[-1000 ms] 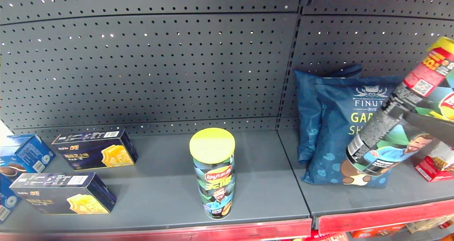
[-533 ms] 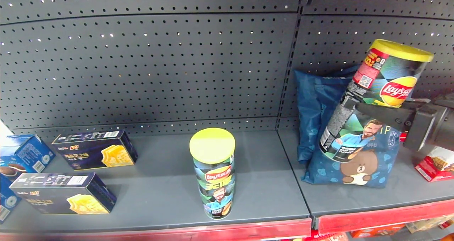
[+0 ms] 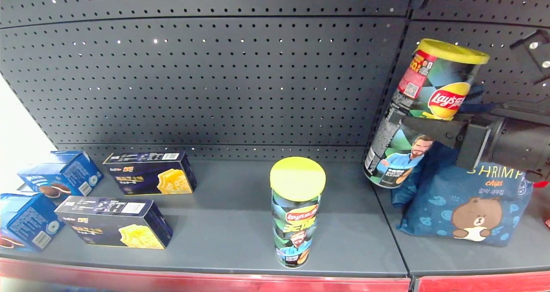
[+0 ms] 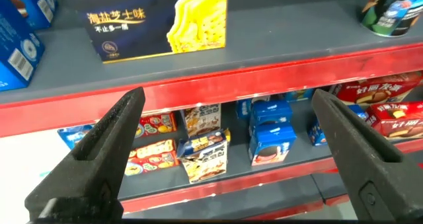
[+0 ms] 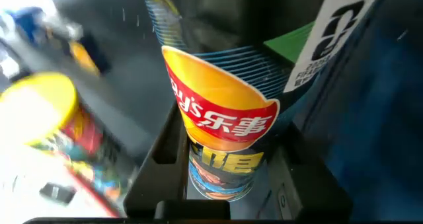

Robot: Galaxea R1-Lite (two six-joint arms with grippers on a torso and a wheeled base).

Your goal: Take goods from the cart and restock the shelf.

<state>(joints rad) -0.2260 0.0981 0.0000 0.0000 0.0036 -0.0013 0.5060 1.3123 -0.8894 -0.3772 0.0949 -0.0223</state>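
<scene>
Chip can (image 3: 442,68) tilted, clamped in right gripper (image 3: 419,126), held above shelf (image 3: 223,223); standing can (image 3: 297,214) lower, left of gripper. Placing step. Next, likely: right it, lower, release.

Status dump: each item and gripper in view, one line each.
Held chip can: tilted, lid on, gripped.
Shelf chip can: upright, lid on.
Right gripper: shut on held chip can.
Left gripper: open, empty.
Blue bag: slumped on shelf.
Dark boxes: closed, lying flat.
Blue boxes: closed.
</scene>
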